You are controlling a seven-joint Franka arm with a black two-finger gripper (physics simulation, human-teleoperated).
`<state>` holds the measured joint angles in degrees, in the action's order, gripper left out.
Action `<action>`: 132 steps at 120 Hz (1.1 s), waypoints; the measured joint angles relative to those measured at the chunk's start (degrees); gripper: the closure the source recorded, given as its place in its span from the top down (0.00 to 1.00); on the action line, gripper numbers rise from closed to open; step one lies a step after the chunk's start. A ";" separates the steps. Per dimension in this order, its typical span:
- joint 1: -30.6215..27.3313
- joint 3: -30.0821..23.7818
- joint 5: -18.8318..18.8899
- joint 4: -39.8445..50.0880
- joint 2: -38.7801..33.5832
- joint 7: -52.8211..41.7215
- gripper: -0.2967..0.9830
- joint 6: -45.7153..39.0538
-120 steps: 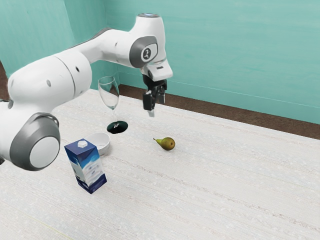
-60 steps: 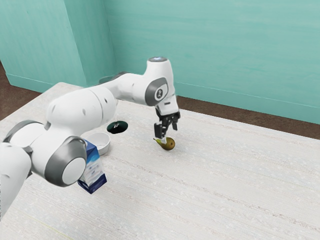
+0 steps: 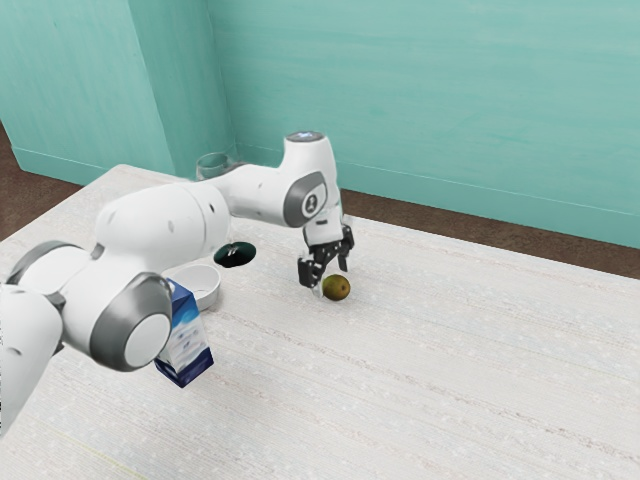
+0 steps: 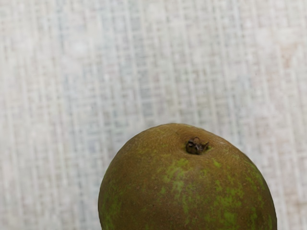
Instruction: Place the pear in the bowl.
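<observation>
Teal walls (image 3: 420, 110) are rising behind a brown floor (image 3: 450, 235) and the pale, streaked table (image 3: 440, 370). On that table the pear (image 3: 338, 288) is lying on its side, outside the bowl (image 3: 213, 293), its rounded end facing the exterior view's right. The fingers (image 3: 308, 271) are standing apart, released, low about the fruit's narrow end, and I am judging this to be the lining-up before a grasp.

Trouble could be starting with that placing. If the fingers are closing on the tapering neck rather than the fuller body, the slope could be squeezing the fruit out, or the heavy end could be swinging down during a lift. In the wrist view the blossom end (image 4: 196, 146) is showing plainly, suggesting that the hand is sitting off toward the stem. A fingertip pressing one side first could be rolling the round body away; whether either one is touching it, I cannot tell.

Later, the carry could be running into tight company: the bowl is sitting near the wine glass's dark base (image 3: 235, 255) and beside the milk carton (image 3: 188, 345). Too low a path could be tipping the glass, while a careless release over the rim could be sending the fruit against the carton.
</observation>
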<state>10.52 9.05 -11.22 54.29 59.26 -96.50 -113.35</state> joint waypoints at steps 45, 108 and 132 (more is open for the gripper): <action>0.03 -0.05 -1.16 -0.12 0.93 -2.58 0.60 -0.27; -3.71 -2.07 -1.80 19.69 -20.37 -4.25 0.37 -1.05; -9.09 -2.05 -1.29 24.78 -26.68 -4.80 0.37 -1.24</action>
<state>1.43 7.00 -12.51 79.07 32.58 -101.30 -114.59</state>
